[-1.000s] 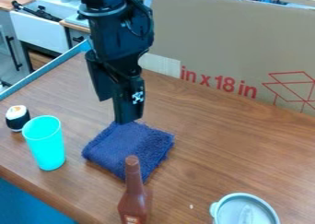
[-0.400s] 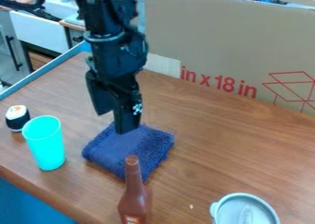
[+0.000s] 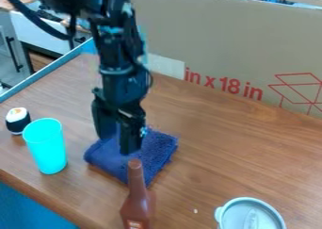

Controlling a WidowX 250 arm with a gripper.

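Claw (image 3: 117,145) lowered over brown table (image 3: 232,152), cardboard (image 3: 220,39) behind.

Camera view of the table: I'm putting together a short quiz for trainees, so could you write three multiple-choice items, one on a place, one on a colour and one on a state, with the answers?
1. Where does the gripper hang?
A) Over a plate
B) Over the folded cloth
C) Over a spoon

2. What colour is the cup?
A) Turquoise
B) Red
C) White

3. How is the bottle placed?
A) Lying on its side
B) Upside down
C) Upright

Answers:
1: B, as the folded cloth shows beneath and around the gripper's lower end.
2: A, as the whole cup is a bright blue-green.
3: C, as its narrow neck points up above the wider body.
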